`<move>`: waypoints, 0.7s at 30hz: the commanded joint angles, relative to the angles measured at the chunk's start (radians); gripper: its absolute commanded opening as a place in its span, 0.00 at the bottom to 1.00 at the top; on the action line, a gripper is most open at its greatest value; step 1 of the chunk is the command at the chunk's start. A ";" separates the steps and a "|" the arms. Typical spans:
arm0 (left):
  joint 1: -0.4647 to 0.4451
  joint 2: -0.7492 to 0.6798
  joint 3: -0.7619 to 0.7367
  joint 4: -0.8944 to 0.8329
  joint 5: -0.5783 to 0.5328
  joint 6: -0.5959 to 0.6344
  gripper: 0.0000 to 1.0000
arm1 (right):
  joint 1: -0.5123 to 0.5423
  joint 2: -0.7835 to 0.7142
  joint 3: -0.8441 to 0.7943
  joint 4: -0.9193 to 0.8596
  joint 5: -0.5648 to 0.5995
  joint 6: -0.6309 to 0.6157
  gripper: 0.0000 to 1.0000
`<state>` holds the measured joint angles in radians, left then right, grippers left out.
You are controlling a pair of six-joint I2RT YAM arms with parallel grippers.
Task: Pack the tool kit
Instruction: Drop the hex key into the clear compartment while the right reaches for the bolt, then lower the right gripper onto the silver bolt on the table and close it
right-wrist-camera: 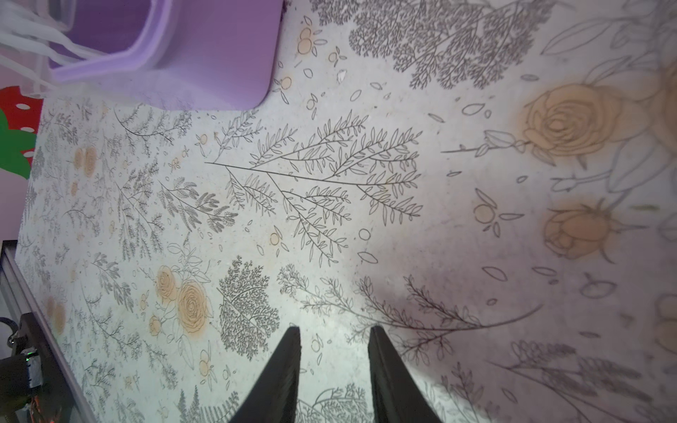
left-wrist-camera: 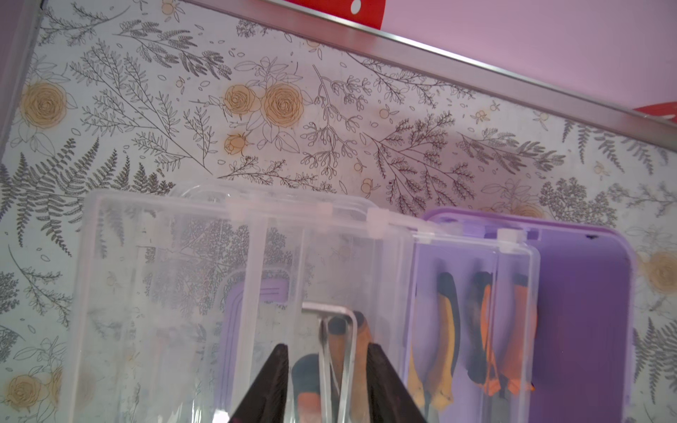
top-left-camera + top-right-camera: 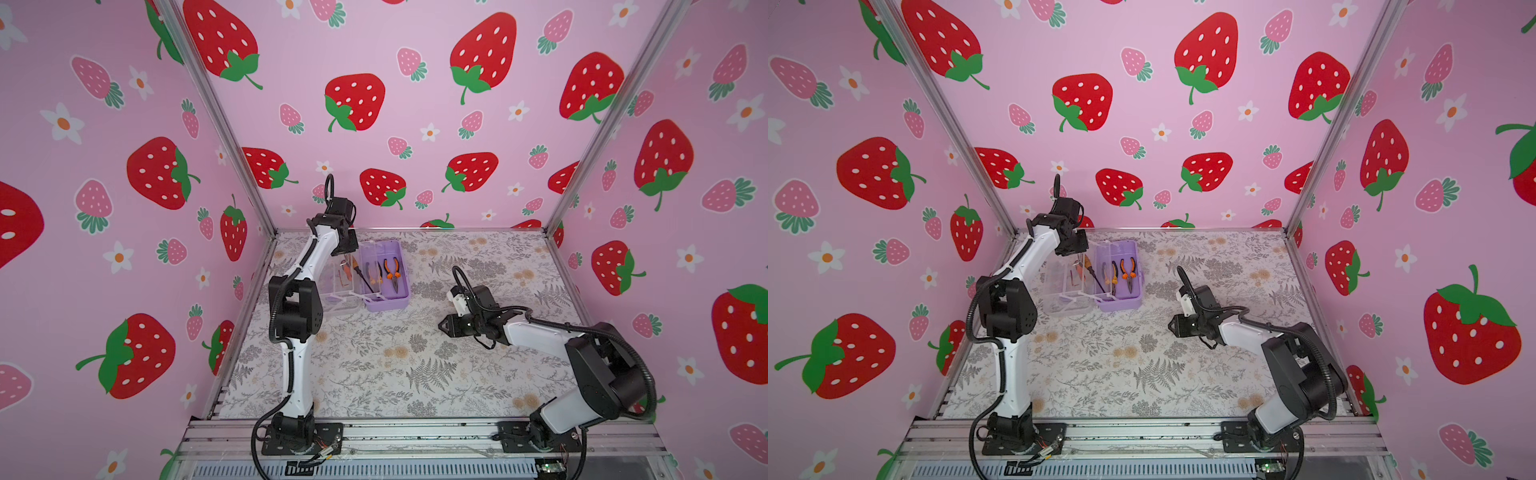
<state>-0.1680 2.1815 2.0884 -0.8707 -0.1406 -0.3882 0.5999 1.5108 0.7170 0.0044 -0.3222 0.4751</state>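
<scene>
The tool kit (image 3: 386,301) (image 3: 1121,302) lies open at the back left of the table in both top views. Its lilac base (image 2: 579,311) (image 1: 205,55) holds orange-handled pliers (image 3: 392,272) (image 2: 448,329). The clear lid and tray (image 3: 338,291) (image 2: 183,274) are folded out to the left. A screwdriver (image 3: 363,278) lies across the clear part. My left gripper (image 3: 347,249) (image 2: 328,346) hangs over the clear tray with its jaws apart. A silver bent hex key (image 2: 329,308) lies between them on an orange-handled tool, with a gap on each side. My right gripper (image 3: 441,326) (image 1: 334,327) is open and empty over the bare table.
A floral mat (image 3: 395,365) covers the table. Strawberry-print walls close it in on three sides, with a metal rail (image 2: 476,69) along the back edge just behind the kit. The arm bases stand on the aluminium frame (image 3: 415,436) at the front.
</scene>
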 commanded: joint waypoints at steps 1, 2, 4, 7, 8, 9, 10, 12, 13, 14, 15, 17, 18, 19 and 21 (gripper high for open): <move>-0.032 -0.142 -0.077 0.044 0.004 -0.028 0.41 | -0.004 -0.112 0.002 -0.088 0.094 -0.004 0.38; -0.043 -0.180 -0.108 0.055 -0.003 -0.038 0.41 | -0.005 -0.147 0.005 -0.128 0.159 -0.003 0.40; -0.077 -0.252 -0.167 0.082 -0.023 -0.051 0.42 | -0.005 -0.206 -0.001 -0.200 0.297 -0.002 0.46; -0.161 -0.359 -0.278 0.137 -0.067 -0.070 0.42 | -0.009 -0.290 -0.057 -0.250 0.479 0.022 0.60; -0.199 -0.391 -0.323 0.165 -0.075 -0.068 0.42 | -0.012 -0.315 -0.085 -0.258 0.530 0.035 0.63; -0.232 -0.417 -0.360 0.189 -0.080 -0.063 0.42 | -0.018 -0.331 -0.111 -0.263 0.577 0.050 0.65; -0.272 -0.441 -0.400 0.211 -0.097 -0.059 0.43 | -0.031 -0.343 -0.139 -0.277 0.623 0.068 0.67; -0.341 -0.481 -0.465 0.251 -0.119 -0.048 0.43 | -0.072 -0.357 -0.181 -0.301 0.672 0.096 0.69; -0.369 -0.499 -0.497 0.272 -0.114 -0.045 0.43 | -0.093 -0.370 -0.204 -0.309 0.683 0.109 0.68; -0.391 -0.515 -0.521 0.289 -0.102 -0.046 0.42 | -0.115 -0.390 -0.227 -0.307 0.683 0.122 0.67; -0.406 -0.527 -0.542 0.301 -0.090 -0.047 0.43 | -0.138 -0.415 -0.245 -0.300 0.667 0.127 0.64; -0.436 -0.551 -0.582 0.318 -0.069 -0.052 0.42 | -0.182 -0.474 -0.282 -0.278 0.640 0.136 0.62; -0.446 -0.559 -0.595 0.323 -0.063 -0.054 0.42 | -0.201 -0.494 -0.290 -0.279 0.634 0.138 0.61; -0.455 -0.570 -0.609 0.327 -0.053 -0.057 0.43 | -0.228 -0.508 -0.295 -0.281 0.621 0.135 0.62; -0.468 -0.579 -0.631 0.329 -0.032 -0.062 0.43 | -0.278 -0.520 -0.303 -0.285 0.598 0.130 0.64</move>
<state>-0.6258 1.6402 1.4734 -0.5808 -0.1864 -0.4408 0.3672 1.0161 0.4183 -0.2745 0.2737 0.5793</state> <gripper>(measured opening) 0.429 0.632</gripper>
